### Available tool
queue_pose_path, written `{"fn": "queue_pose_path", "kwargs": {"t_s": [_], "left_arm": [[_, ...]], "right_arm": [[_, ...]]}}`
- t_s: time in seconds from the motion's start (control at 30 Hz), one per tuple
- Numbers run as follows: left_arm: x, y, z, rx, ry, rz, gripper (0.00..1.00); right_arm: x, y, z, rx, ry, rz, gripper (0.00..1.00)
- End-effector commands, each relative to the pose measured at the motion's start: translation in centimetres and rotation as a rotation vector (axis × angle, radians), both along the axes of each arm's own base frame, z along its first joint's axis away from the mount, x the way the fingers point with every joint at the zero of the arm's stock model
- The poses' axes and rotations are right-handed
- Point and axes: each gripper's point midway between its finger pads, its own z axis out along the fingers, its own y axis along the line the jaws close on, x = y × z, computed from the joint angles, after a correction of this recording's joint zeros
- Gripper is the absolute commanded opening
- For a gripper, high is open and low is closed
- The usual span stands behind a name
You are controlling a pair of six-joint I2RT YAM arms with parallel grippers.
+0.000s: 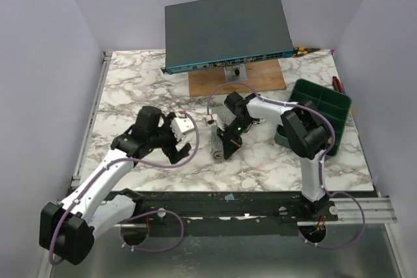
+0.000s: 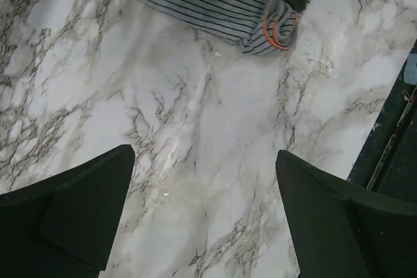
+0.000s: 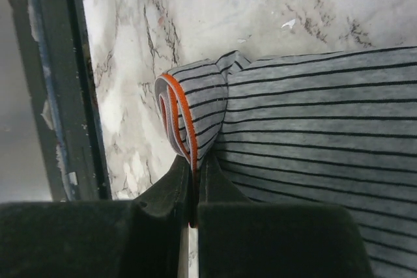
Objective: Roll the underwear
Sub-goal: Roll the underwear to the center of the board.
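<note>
**On the marble table: right jaws pinched on the rolled end of the striped underwear**

Along the near edge, a black metal rail (image 1: 228, 203) carries both arm bases. Just beyond it, over the white marble-patterned table (image 1: 143, 89), the left gripper (image 2: 205, 154) hangs above bare tabletop, its two dark fingers spread wide with nothing between them. It is apart from the cloth, which shows only at the top of its wrist view.

Near the table's middle lies the grey underwear with thin black stripes (image 1: 220, 122), stretched as a narrow strip running from near to far. Its near end is curled into a small roll (image 3: 176, 115), with an orange waistband edge showing in the coil. The right gripper (image 3: 194, 167) reaches in from the right, jaws pressed together on the fabric at that rolled end.

Farther right stands a green plastic bin (image 1: 322, 105), tilted. At the far side a brown wooden board (image 1: 260, 79) lies flat, and a dark grey flat box (image 1: 228, 27) sits above it.
</note>
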Motion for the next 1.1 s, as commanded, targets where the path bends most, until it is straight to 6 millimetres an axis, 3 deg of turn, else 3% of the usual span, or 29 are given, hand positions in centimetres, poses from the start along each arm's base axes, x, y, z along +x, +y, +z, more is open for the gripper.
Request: {"fn": "queue_pose_path", "kwargs": {"t_s": [0.0, 0.57, 0.8, 1.07], "left_arm": [[-1.2, -2.0, -1.0, 0.109, -0.146, -0.111, 0.99], [-3.2, -12.3, -4.1, 0.266, -0.335, -0.415, 0.99], [-2.8, -14.7, -5.7, 0.315, -0.396, -0.433, 0.96], [-1.7, -15.3, -7.5, 0.384, -0.381, -0.402, 0.91]], "right_arm": [[-1.7, -0.9, 0.3, 0.031, 0.261, 0.039, 0.01], [-0.4, -0.4, -0.4, -0.021, 0.39, -0.025, 0.01], [-0.8, -0.7, -0.9, -0.036, 0.42, -0.024, 0.01], [-0.8, -0.6, -0.8, -0.032, 0.411, -0.025, 0.01]]}}
